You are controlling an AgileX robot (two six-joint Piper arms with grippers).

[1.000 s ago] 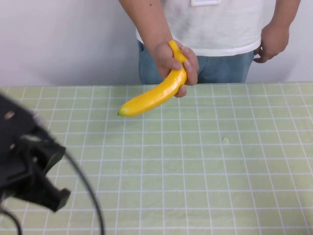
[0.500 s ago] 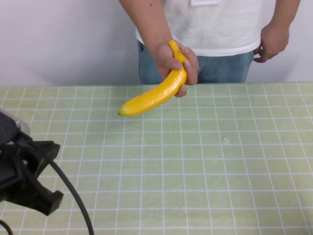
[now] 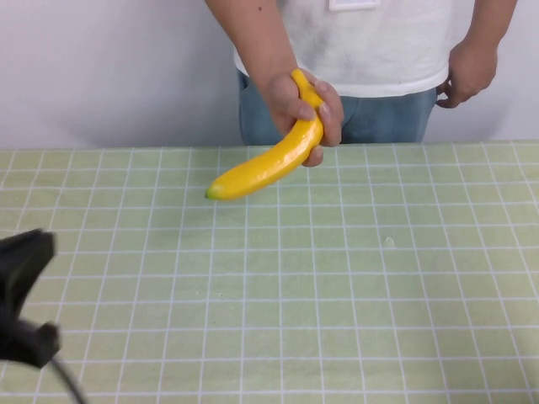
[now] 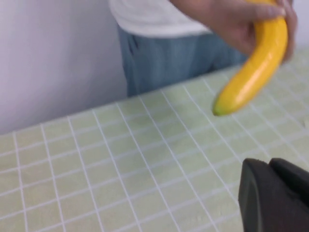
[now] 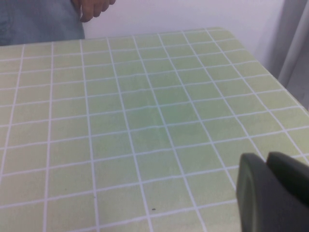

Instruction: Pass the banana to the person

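Observation:
The person stands behind the table in a white T-shirt and blue jeans. One hand holds the yellow banana by its stem end above the table's far edge, with the tip pointing down toward the robot's left. My left gripper is high above the table at the near left edge, well away from the banana, shut and empty. The left wrist view shows the banana in the person's hand beyond my left gripper. My right gripper is shut and empty over the table; it is out of the high view.
The green gridded table spreads across the view. The person's other hand hangs by the hip, and it also shows in the right wrist view. A white wall is behind. The table's right edge shows in the right wrist view.
My left arm has drawn back toward the near left corner. The banana stays in the person's hand, nearly still.

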